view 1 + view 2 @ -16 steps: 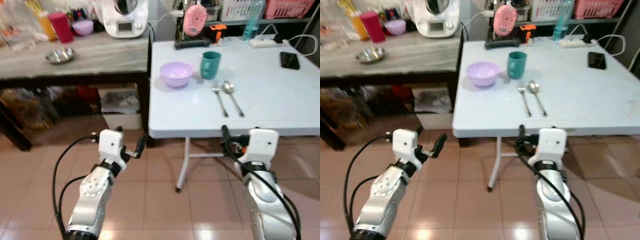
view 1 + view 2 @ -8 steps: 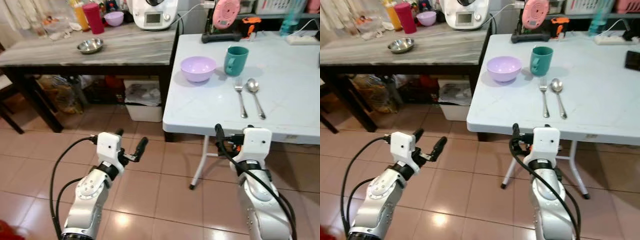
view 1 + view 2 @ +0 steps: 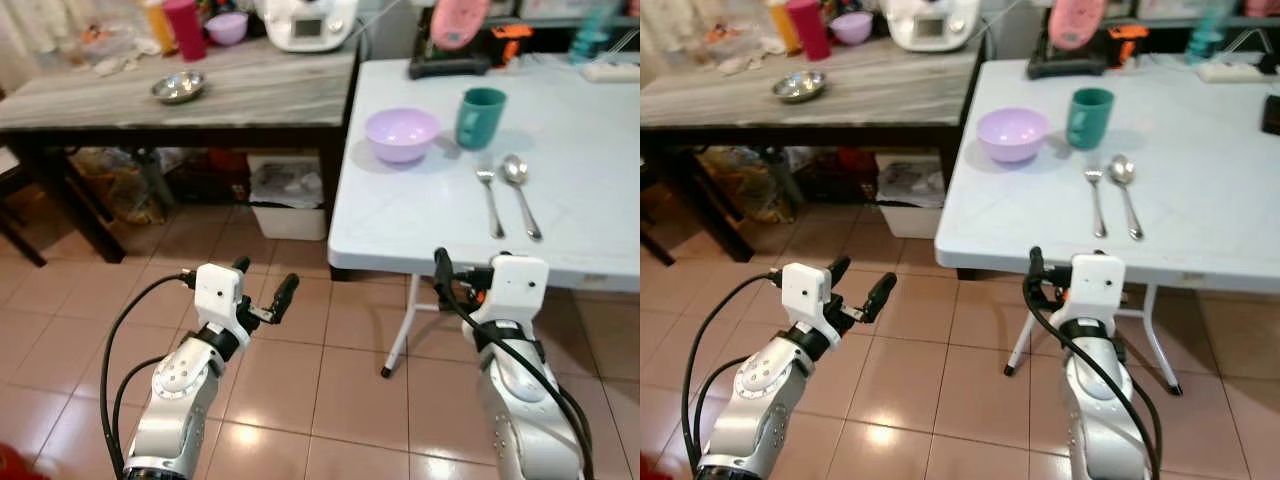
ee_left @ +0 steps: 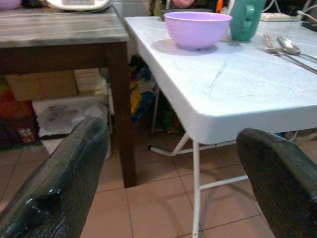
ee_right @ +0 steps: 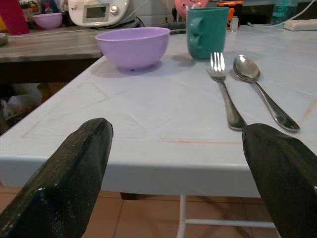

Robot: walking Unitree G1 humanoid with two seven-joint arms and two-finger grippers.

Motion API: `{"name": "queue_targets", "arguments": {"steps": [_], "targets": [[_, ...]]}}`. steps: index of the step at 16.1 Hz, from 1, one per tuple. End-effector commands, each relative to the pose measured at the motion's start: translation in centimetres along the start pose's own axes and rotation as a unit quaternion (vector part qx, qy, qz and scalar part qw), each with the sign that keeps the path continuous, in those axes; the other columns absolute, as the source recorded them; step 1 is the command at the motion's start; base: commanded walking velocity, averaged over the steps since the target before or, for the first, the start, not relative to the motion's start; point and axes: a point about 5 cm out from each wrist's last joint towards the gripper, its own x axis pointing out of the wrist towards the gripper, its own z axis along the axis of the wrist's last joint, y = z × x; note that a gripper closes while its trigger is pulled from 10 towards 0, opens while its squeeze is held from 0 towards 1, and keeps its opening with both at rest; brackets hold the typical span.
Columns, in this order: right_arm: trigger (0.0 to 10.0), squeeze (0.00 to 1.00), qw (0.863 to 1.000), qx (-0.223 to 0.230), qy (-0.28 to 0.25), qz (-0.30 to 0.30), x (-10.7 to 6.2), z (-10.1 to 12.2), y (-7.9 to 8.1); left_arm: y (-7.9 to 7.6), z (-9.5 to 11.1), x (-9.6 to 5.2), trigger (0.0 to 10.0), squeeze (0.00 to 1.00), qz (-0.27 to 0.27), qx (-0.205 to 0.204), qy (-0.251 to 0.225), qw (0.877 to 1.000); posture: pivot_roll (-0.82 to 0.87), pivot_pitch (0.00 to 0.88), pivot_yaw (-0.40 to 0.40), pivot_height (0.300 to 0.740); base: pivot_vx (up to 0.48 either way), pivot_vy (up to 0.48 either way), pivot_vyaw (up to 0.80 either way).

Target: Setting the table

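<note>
On the white folding table (image 3: 400,232) stand a lilac bowl (image 3: 402,133) and a teal mug (image 3: 479,117). In front of the mug a fork (image 3: 490,196) and a spoon (image 3: 522,191) lie side by side. My left gripper (image 3: 263,282) hangs open over the tiled floor, left of the table and just above the level of its top. My right gripper (image 5: 178,131) is open and holds nothing. It sits just before the table's front edge, at about the tabletop's height, and points at the fork (image 5: 225,99) and spoon (image 5: 262,96).
A dark-framed side table with a marble top (image 3: 150,100) butts against the white table's left side. It carries a steel bowl (image 3: 178,87), a red cup (image 3: 183,15) and a white appliance (image 3: 308,20). Boxes and bags (image 3: 280,190) sit beneath. Tiled floor (image 3: 330,400) lies in front.
The whole view has swung and shifted as I move, so the table sits further right than a second ago. Both grippers stay open, and the tableware has not moved.
</note>
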Motion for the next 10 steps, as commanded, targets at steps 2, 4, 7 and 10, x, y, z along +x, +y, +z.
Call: {"name": "queue_targets", "arguments": {"steps": [2,4,7,10], "targets": [[10.0,0.00,1.000,0.001,0.001,-0.002,-0.02,0.02,0.07,0.17,0.07,-0.18,10.0,0.00,0.006,0.004,0.004,1.000,-0.27,0.059,0.094,0.740,0.000,-0.315,0.00],[10.0,0.00,1.000,0.000,0.003,-0.002,-0.06,-0.06,0.07,0.19,0.06,-0.22,10.0,0.00,0.006,0.004,0.005,1.000,-0.27,0.061,0.092,0.740,0.000,-0.412,0.00],[10.0,0.00,1.000,0.000,0.004,-0.003,-0.05,-0.08,0.04,0.25,0.02,-0.25,10.0,0.00,0.008,0.001,0.007,1.000,-0.27,0.063,0.093,0.740,0.000,-0.480,0.00],[10.0,0.00,1.000,0.000,0.003,-0.004,-0.06,-0.02,0.02,0.26,0.19,-0.20,10.0,0.00,0.011,-0.017,-0.003,1.000,-0.27,0.065,0.093,0.740,0.000,-0.204,0.00]]}}
